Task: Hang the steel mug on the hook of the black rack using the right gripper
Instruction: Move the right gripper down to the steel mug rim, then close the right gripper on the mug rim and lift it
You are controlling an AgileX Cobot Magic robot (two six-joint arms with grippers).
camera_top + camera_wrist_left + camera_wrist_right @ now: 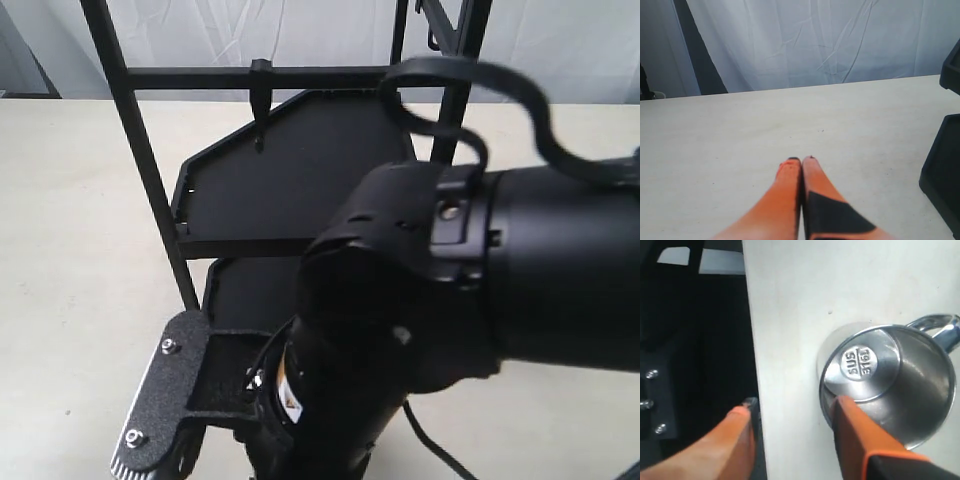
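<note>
The steel mug stands on the pale table in the right wrist view, its stamped "SUS 316" base toward the camera and its loop handle pointing away from the rack. My right gripper is open: one orange finger overlaps the mug's near wall, the other lies over a black shelf, with only bare table between them. In the exterior view my right arm hides the mug. The black rack stands behind it, the hook hanging from its crossbar. My left gripper is shut and empty.
A textured finger plate with screws shows low on the left of the exterior view. A black cable arcs over the right arm. A thinner curved hook hangs at the rack's upper right. The rack's shelf edge borders the left wrist view.
</note>
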